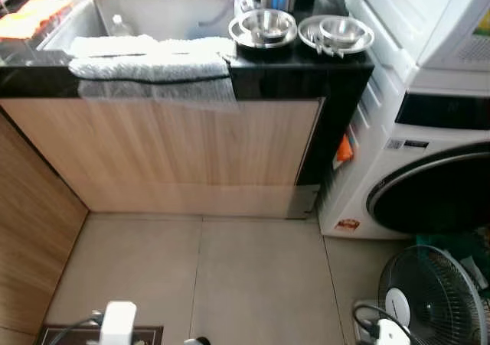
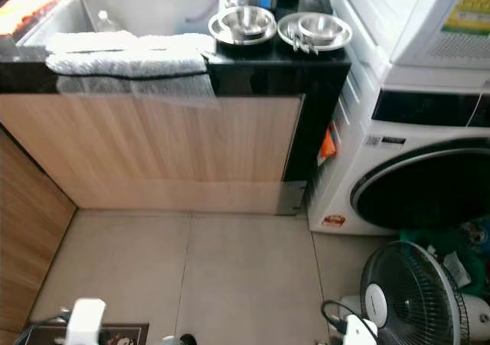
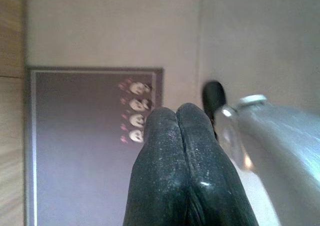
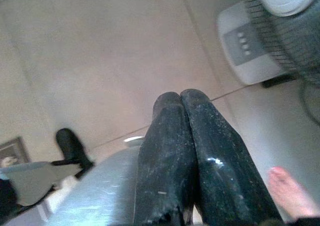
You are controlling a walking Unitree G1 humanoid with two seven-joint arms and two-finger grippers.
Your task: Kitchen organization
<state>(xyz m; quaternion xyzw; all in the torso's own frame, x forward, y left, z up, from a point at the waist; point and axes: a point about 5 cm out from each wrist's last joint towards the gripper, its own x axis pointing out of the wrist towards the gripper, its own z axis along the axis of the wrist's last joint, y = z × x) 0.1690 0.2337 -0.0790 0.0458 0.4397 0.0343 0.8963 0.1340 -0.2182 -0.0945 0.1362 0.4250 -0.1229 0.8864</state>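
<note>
Left wrist view is showing the left pincer [image 3: 182, 131] hanging with fingers pressed together over a dark floor mat [image 3: 80, 146]; the right pincer [image 4: 180, 121] is likewise hanging closed and empty above the tiles, near a floor fan [image 1: 432, 299]. Farther off, at the upper frame, two steel bowls [image 1: 262, 27] and a towel [image 1: 149, 58] are sitting on the black table [image 1: 306, 73] beside the sink [image 1: 153, 16]. Organizing seems not yet begun.

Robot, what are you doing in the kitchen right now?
Nothing is being handled yet. The robot stands on the tiled floor facing a black counter with a grey towel draped over its edge and two steel plates with bowls beside the sink. Both arms hang down: the left gripper and right gripper are shut and empty, pointing at the floor.
</note>
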